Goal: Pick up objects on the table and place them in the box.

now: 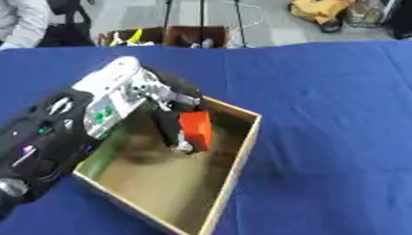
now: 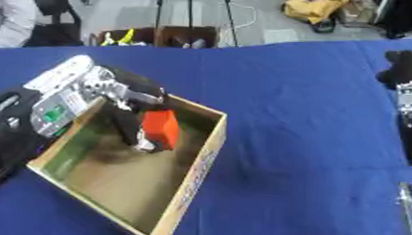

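Over the open box [image 1: 242, 156], which sits on the blue tablecloth [image 1: 331, 120], the left hand [image 1: 171, 105] reaches down from the left with its fingers curled round a red-orange block [image 1: 196, 130]; the block hangs inside the box's walls, near the far corner and above the brown floor, and whether it touches the floor cannot be told; a dark shadow lies on the floor just left of it; the left forearm is black with a silver-white housing near the wrist, on which a small green patch shows, too blurred to read as writing; no readable label shows on box or block; only the right eye view shows the right hand [image 2: 403, 71], at the right edge over the cloth, well apart from the box, with its arm running down that edge; whether its fingers are curled or straight cannot be told; the left eye view shows only a dark sliver there.
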### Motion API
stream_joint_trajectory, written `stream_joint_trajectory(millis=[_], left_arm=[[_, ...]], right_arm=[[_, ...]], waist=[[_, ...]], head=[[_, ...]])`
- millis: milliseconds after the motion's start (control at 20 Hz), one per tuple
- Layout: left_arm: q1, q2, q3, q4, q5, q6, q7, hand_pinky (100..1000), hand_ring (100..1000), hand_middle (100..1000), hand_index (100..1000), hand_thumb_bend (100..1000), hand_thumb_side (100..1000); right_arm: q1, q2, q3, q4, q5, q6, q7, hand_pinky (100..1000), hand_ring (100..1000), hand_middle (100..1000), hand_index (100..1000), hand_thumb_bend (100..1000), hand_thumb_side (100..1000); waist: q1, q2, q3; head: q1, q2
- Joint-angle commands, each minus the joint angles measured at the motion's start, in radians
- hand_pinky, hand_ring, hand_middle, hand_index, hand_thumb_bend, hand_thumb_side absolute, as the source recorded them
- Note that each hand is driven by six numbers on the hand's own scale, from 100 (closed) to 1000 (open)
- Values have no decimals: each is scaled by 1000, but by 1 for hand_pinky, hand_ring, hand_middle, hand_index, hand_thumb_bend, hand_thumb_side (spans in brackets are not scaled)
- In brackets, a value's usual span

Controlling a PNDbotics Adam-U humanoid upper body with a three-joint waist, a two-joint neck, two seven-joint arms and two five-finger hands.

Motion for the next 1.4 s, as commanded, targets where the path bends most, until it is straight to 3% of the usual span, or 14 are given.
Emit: stream_joint_trajectory(millis=[50,400,550,750,1000,1100,1300,1400], left_arm=[[-25,-8,24,40,-26,-28,1,480,603,560,550,100,465],[-22,-23,21,86,-34,-109,1,591,729,704,741,100,567],[-24,-20,17,90,-42,-137,1,630,771,748,824,100,571],[-24,-17,22,83,-49,-164,1,666,810,783,901,204,586],[-21,-12,33,64,-68,-178,1,778,903,884,1000,524,715],[-20,-9,37,56,-87,-185,1,813,928,910,1000,602,741],[-14,-7,58,38,-122,-189,1,824,935,916,1000,593,759],[-11,-7,76,15,-113,-183,1,812,926,897,996,543,770]], right_arm=[[-11,-6,-5,-22,-6,-1,2,686,635,520,737,503,1000],[-10,-4,-6,-20,-7,0,2,687,636,520,738,508,1000],[-8,-3,-7,-20,-7,1,2,688,636,520,738,509,1000],[-5,-2,-8,-18,-7,2,2,688,637,520,738,510,1000],[-2,0,-9,-18,-6,2,3,689,637,520,738,510,1000],[-1,1,-9,-18,-6,2,3,689,637,520,738,510,1000],[0,2,-10,-18,-7,2,4,690,637,520,738,511,1000],[1,2,-11,-18,-7,2,4,690,638,520,739,510,1000]], waist=[[-5,-16,-3],[-2,-15,-4],[-1,-17,-4],[1,-19,-4],[3,-23,-5],[3,-24,-5],[4,-27,-4],[3,-28,-2]], head=[[8,10],[15,14],[16,15],[18,17],[18,14],[18,14],[15,12],[15,12]])
